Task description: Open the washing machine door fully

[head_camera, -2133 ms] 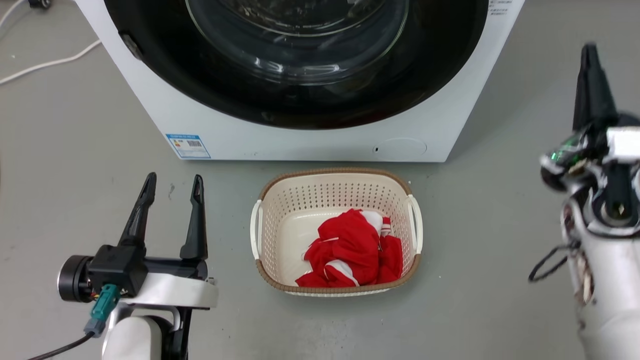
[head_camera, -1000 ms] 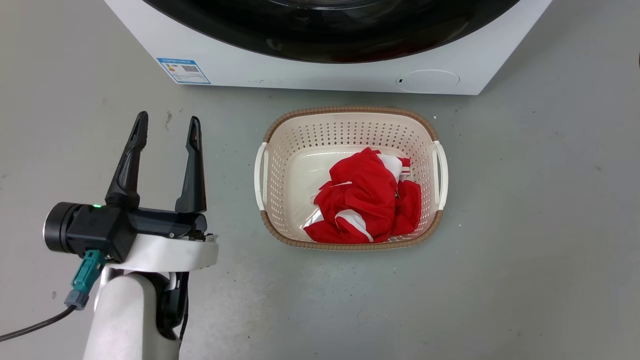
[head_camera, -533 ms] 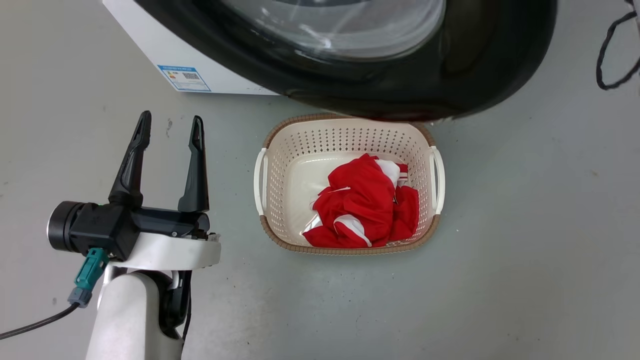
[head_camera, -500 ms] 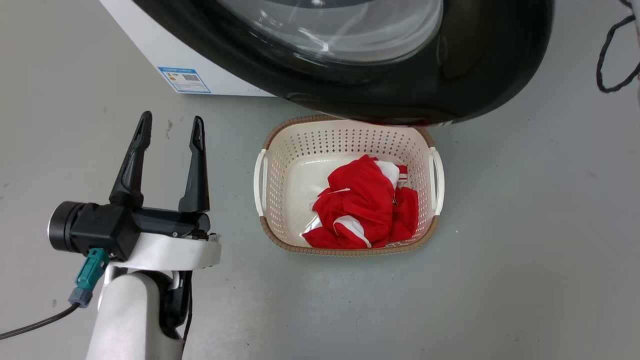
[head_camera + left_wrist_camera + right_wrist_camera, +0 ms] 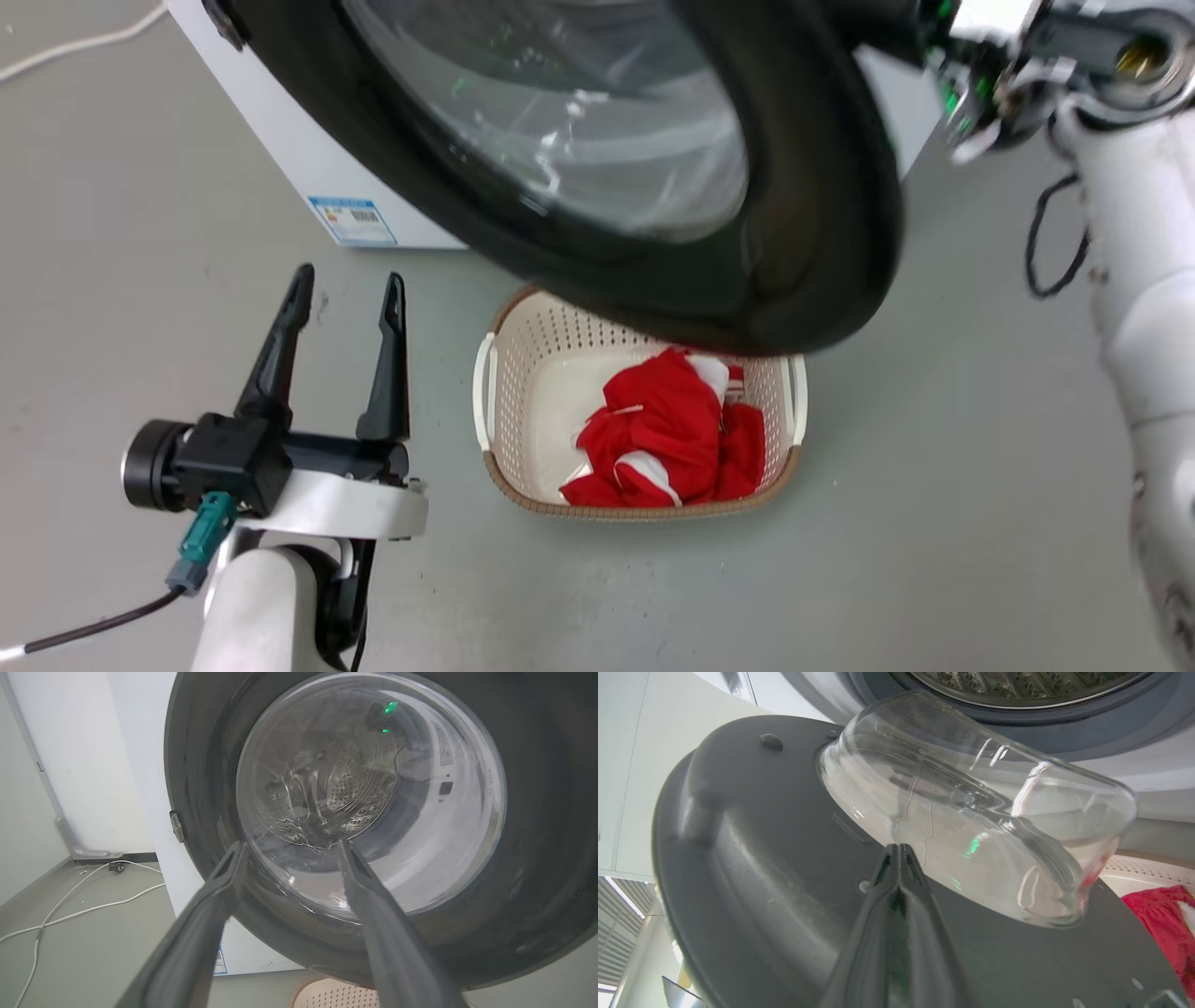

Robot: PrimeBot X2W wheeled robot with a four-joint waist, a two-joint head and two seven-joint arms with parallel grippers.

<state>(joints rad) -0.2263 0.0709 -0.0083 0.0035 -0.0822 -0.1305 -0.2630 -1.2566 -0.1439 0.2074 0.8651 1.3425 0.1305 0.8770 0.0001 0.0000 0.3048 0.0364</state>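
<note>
The grey floor (image 5: 934,467) ran under everything. The white washing machine (image 5: 280,140) stood at the top of the head view. The washing machine door (image 5: 822,187) stood part-way open, hinged on the robot's left. Its free edge was turned out toward the camera, and its lower rim overhung the far end of the basket. Its clear glass bowl (image 5: 971,812) bulged from the dark inner face toward the steel drum opening (image 5: 1017,681).

The pale right forearm (image 5: 1139,308) rose along the right side, its wrist behind the door's free edge. The right tool (image 5: 899,851) had its two fingers pressed together with nothing between them. Its tips were at the door's inner face, just beside the base of the bowl; whether they touched it could not be told.

The cream basket (image 5: 481,392) sat on the floor in front of the machine, with a red and white garment (image 5: 672,429) bunched inside. The left tool (image 5: 348,280) hung low on the left, fingers spread wide and empty, pointing toward the machine and apart from the door. A blue label (image 5: 353,220) marked the machine's lower corner, and a white cable (image 5: 70,914) lay on the floor beside it.
</note>
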